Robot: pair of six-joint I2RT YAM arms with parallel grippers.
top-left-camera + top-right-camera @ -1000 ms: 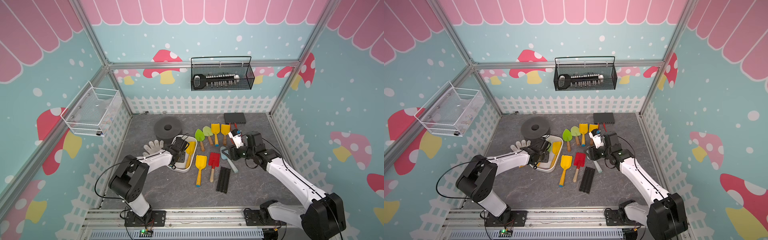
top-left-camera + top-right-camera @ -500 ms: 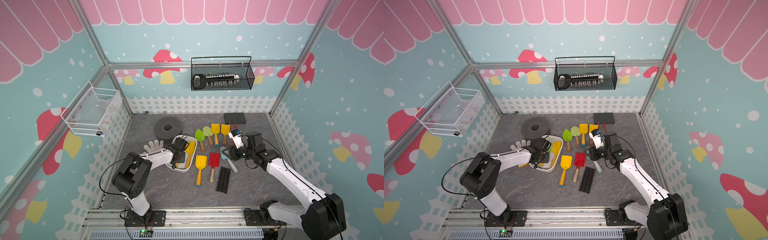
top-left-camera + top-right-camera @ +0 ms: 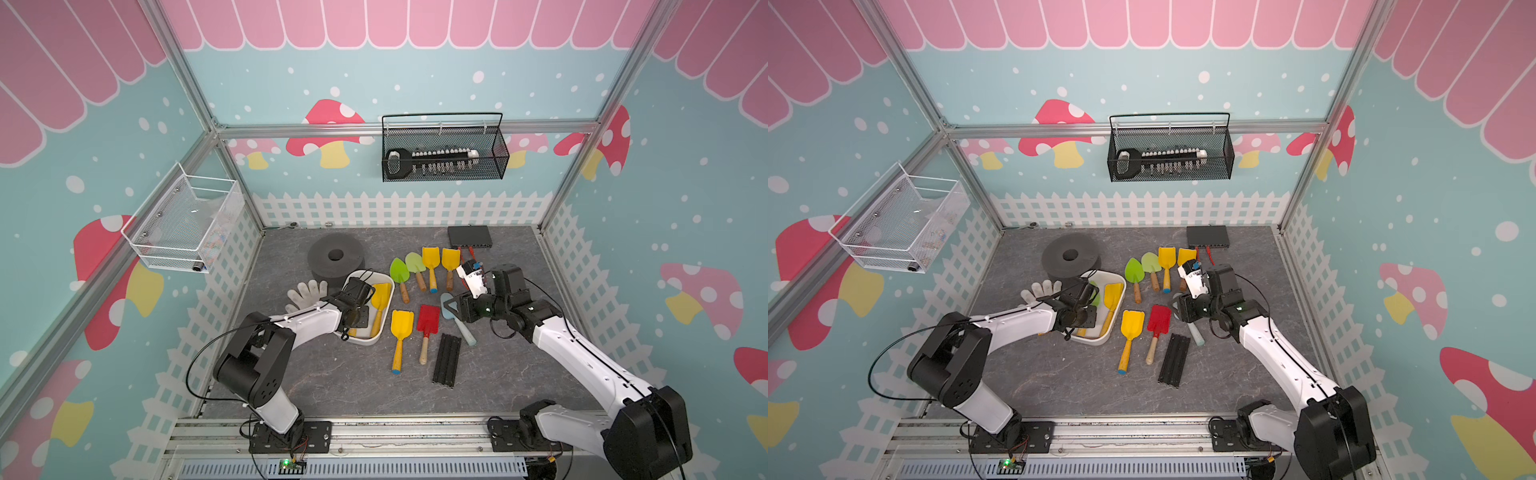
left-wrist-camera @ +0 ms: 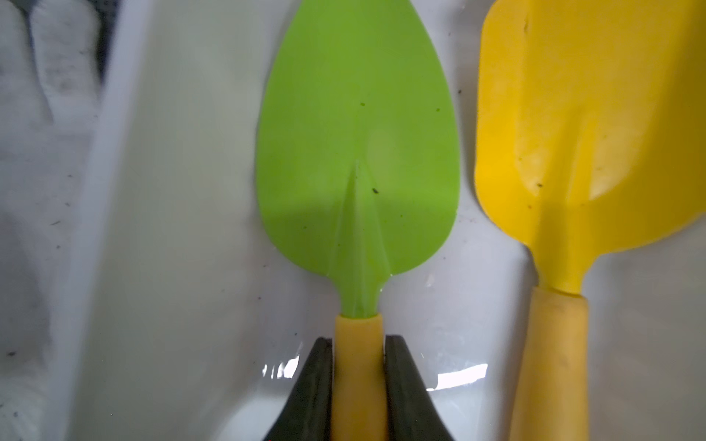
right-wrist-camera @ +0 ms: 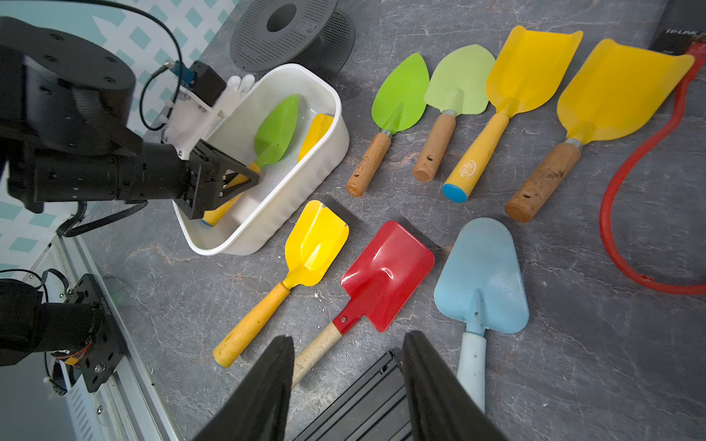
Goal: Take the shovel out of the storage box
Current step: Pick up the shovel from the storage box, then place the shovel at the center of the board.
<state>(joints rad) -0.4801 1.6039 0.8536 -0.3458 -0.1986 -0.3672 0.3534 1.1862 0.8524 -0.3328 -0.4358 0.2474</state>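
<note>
- The shallow white plastic storage box (image 3: 365, 341) sits on the grey stone-patterned table (image 3: 332, 386), touching a white fabric glove (image 3: 307, 291) and close to a dark grey round disc with a centre hole (image 3: 336, 255)
- Two shovels lie side by side inside the box: a leaf-shaped green shovel (image 4: 357, 152) with a yellow handle, and a square-bladed yellow shovel (image 4: 584, 133) nearer the row of tools on the table
- The left gripper (image 4: 359, 345) reaches into the box, and its black jaws press against both sides of the green shovel's yellow handle, just behind the blade
- The right gripper (image 5: 345, 343) hangs over the table outside the box, jaws partly apart and holding nothing
- Under it lie a red square shovel with a wooden handle (image 5: 386, 275), a pale blue pointed trowel (image 5: 481, 275) and a black ribbed bar (image 5: 363, 401)
</note>
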